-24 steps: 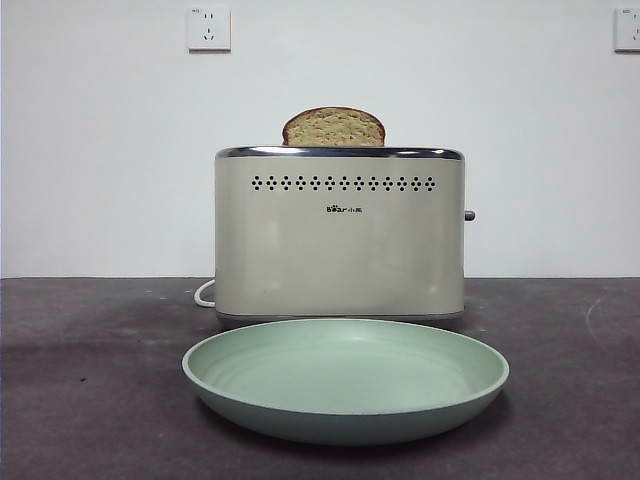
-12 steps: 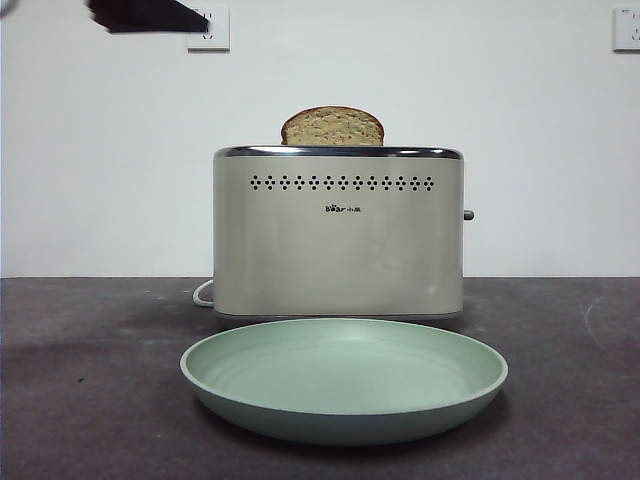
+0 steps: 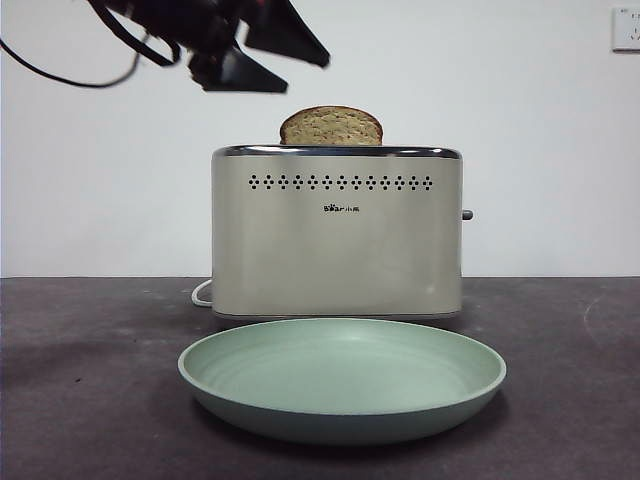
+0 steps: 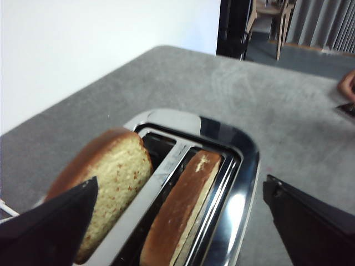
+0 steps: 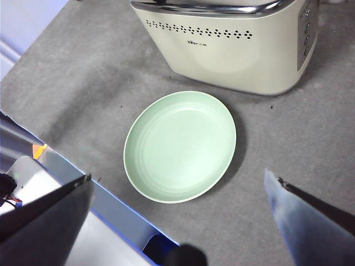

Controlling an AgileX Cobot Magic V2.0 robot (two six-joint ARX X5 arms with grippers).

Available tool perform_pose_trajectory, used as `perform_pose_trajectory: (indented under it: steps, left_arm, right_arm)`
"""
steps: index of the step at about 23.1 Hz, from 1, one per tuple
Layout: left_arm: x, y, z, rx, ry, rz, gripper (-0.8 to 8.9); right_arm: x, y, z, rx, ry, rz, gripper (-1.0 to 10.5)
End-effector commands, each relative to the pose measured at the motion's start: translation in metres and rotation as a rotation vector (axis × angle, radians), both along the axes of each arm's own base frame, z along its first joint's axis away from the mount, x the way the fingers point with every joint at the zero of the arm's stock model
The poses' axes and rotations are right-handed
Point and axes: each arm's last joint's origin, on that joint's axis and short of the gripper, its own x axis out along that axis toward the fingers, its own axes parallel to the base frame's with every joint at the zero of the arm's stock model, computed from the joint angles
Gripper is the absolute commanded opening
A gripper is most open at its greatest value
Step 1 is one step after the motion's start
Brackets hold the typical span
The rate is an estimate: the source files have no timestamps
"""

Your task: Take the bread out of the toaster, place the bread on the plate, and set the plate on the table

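Left gripper wide open above toaster, bread in slot, plate on counter, right gripper wide open above plate

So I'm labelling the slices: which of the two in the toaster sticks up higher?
The bread with its tan speckled face showing; the second slice sits low in the other slot of the toaster.

Left gripper hangs high, jaws spread; right gripper likewise gaping
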Motion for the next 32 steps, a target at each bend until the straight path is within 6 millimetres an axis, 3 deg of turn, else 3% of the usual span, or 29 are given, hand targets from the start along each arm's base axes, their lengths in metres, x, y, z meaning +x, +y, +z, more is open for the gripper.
perform_pose_trajectory:
  steps: [1,8,10,13,15,27,29,32]
  left_arm:
    - [0.003,-0.009,-0.010,0.060,-0.035,0.012,5.00]
    - [0.008,-0.018,-0.027,0.099,-0.006,0.011,4.89]
    - [0.007,-0.020,-0.027,0.101,-0.008,0.012,3.77]
    - [0.007,-0.022,-0.028,0.110,-0.007,0.024,1.12]
    - [0.006,-0.021,-0.029,0.120,0.013,0.022,0.24]
    - [0.005,-0.021,-0.029,0.124,0.021,0.023,-0.08]
    - [0.007,-0.021,-0.017,0.116,0.005,0.025,-0.08]
    - [0.010,-0.022,0.018,0.099,-0.028,0.027,-0.08]
  right_arm:
    - [0.000,0.000,0.001,0.001,-0.007,0.003,5.7]
    - [0.000,0.000,0.001,0.001,-0.007,0.003,5.7]
    - [0.000,0.000,0.001,0.001,-0.007,0.002,5.7]
    - [0.000,0.000,0.001,0.000,-0.007,0.002,5.7]
    - [0.000,0.000,0.001,0.000,-0.007,0.002,5.7]
    - [0.000,0.000,0.001,0.001,-0.006,0.002,5.7]
    - [0.000,0.000,0.001,0.000,-0.006,0.001,5.7]
    - [0.001,0.000,0.000,-0.001,-0.002,0.001,5.7]
